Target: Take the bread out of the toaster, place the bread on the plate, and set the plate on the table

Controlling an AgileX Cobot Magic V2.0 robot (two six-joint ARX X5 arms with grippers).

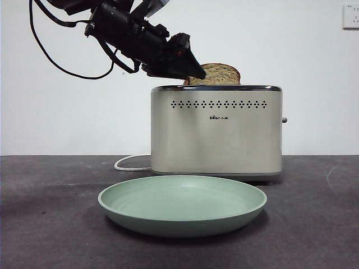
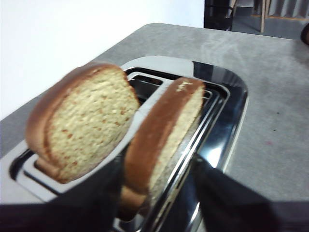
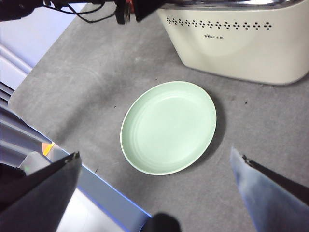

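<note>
Our left gripper (image 2: 159,193) hangs at the toaster's (image 1: 216,131) top rim with its jaws spread to either side of the bread (image 2: 164,135), gripping nothing; the slice stands upright in its slot, its long axis running along the slot. Our right gripper (image 3: 154,193) waits wide open above the plate (image 3: 169,126), which sits on the table (image 1: 45,213) before the toaster

The toaster (image 1: 216,131) was cream with a shiny silver top and one row of little black hole clusters. The bread (image 1: 216,74) was tan and speckled, with a dark brown crust. The plate (image 1: 182,204) was pale mint green. The table (image 1: 45,224) was dark grey-brown.
</note>
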